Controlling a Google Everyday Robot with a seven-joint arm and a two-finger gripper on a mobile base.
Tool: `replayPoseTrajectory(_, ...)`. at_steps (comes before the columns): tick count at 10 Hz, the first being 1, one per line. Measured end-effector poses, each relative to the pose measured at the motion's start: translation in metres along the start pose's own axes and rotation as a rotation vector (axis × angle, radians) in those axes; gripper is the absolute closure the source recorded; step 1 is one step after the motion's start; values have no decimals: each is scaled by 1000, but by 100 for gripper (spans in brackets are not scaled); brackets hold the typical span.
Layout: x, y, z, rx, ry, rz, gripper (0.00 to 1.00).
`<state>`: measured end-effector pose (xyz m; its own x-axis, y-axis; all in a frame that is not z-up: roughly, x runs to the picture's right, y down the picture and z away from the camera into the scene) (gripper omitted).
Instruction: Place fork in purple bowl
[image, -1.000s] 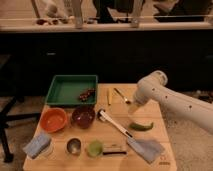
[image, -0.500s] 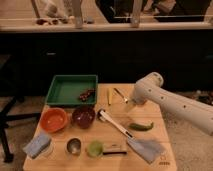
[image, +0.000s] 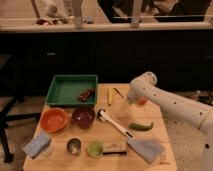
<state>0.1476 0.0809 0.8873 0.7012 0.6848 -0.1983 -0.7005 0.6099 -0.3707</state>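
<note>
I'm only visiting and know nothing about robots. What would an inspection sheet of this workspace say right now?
Surface: wooden table, crowded.
Job's things: fork lies on the table at the far edge, beside a yellow stick; purple bowl stands next to the orange bowl.
Clutter: green tray, white-handled utensil, green pepper, steel cup, blue cloth.
Grippers: pincer on the white arm, low over the table just right of the fork, open, holding nothing.
Cables: nothing seen.
Surroundings: dark cabinets behind the table.
</note>
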Motion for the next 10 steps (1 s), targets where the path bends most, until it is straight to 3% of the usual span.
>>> replayPoseTrajectory(5, -11, 1, 33, -45, 41, 8, 20)
replayPoseTrajectory(10, -1, -9, 57, -84, 73, 47, 20)
